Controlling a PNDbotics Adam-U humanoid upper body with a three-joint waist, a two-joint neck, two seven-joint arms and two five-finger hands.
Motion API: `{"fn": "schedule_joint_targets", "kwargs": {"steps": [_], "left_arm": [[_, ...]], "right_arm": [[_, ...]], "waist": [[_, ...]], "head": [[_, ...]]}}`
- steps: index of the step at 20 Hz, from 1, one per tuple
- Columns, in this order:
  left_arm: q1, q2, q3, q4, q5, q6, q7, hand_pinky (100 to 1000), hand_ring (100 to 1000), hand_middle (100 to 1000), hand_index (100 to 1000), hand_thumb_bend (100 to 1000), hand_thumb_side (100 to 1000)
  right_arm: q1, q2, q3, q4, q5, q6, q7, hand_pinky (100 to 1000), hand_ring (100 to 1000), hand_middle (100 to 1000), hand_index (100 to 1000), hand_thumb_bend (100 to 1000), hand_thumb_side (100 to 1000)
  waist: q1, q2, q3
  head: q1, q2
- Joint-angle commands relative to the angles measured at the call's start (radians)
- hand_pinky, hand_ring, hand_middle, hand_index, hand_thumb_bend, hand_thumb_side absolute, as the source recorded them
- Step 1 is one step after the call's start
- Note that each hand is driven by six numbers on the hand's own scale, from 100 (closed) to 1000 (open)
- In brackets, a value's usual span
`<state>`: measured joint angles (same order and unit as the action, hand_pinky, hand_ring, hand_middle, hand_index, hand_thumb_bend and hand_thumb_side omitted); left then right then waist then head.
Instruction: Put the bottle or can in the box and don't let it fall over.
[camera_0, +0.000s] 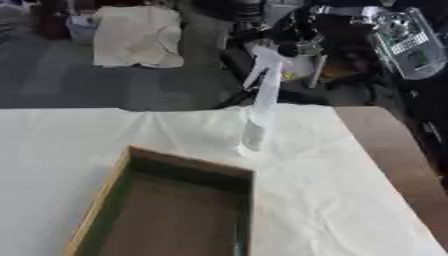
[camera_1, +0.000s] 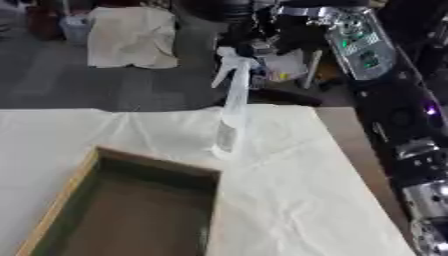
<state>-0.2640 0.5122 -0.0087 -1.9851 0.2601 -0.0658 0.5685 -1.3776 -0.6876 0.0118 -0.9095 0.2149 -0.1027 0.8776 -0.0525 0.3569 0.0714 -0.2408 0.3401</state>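
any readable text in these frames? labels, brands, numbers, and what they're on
None can be read.
Spray bottle: pale patch low on its body, maybe a label, too blurred to read.
Right arm: pale panel with green marks, no legible characters.
Box: bare walls, no print visible.
Cloth: plain white, no marks.

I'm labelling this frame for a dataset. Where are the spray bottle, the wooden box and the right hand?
spray bottle (camera_0: 259, 117): left eye view, on its clear body.
wooden box (camera_0: 191, 164): left eye view, on its far rim.
right hand (camera_0: 296, 34): left eye view, on the dark fingers at the bottle's spray head.
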Motion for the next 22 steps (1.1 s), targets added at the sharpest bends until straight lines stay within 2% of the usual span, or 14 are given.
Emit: {"fn": "schedule_joint_targets", "kwargs": {"steps": [1,17,22], "left_arm": [[-0.009,0.019,0.003,-0.015,0.000,0.002,0.001,687,825,851,786,290,852],[-0.011,0.016,0.002,-0.015,-0.004,0.004,0.001,687,825,851,784,282,859],[-0.012,0.015,0.001,-0.015,-0.006,0.006,0.000,687,826,852,784,280,861]], "right_arm": [[-0.022,-0.016,-0.006,0.002,0.032,-0.007,-0.017,807,904,862,822,443,436],[-0.014,-0.019,-0.005,0.008,0.035,-0.023,-0.021,804,905,860,819,441,441],[-0.006,-0.029,-0.005,-0.009,0.003,-0.019,-0.035,780,842,811,790,428,429]], "waist": [[0.003,-0.015,0.003],[0.006,0.004,0.003],[0.005,0.005,0.002]], "head": [[-0.004,0.000],[-0.007,-0.003],[-0.006,0.001]]}}
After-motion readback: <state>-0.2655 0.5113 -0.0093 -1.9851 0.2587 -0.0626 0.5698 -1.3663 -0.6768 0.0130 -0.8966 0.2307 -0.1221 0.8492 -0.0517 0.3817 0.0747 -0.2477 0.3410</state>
